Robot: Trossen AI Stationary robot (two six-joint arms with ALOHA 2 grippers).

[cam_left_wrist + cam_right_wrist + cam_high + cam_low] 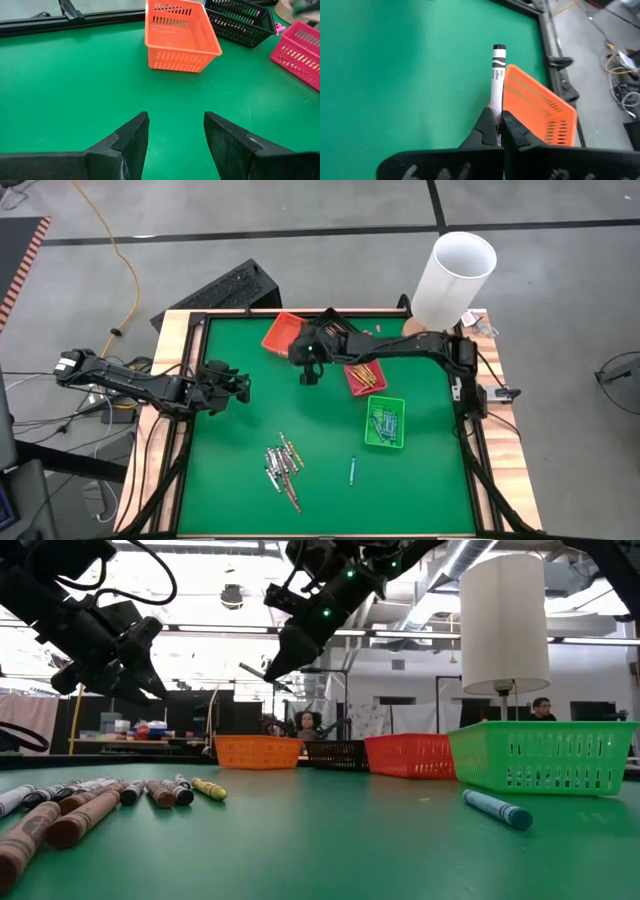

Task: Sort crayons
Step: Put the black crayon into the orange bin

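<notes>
Over the table's far middle, my right gripper [308,370] [499,117] is shut on a white-wrapped crayon [498,75] with a black tip, beside the orange tray [282,333] [540,107]. My left gripper [236,388] [175,130] hangs open over the table's left part, holding nothing. A heap of several crayons [283,465] [90,802] lies flat on the green mat near the front. One blue crayon [352,470] [497,809] lies alone to its right. My right gripper pinches the crayon's rear end [496,104] between its two fingertips. The crayon runs on in line with the fingers, and its black tip [499,48] sticks out ahead of them. It is lifted clear of the mat, slanting downward.
A red tray [365,377] with yellow-orange crayons and a green tray [385,423] with blue ones stand right of the middle. A black tray [240,22] sits at the back between the orange and red ones. A white cylinder [455,275] stands at the far right corner.
</notes>
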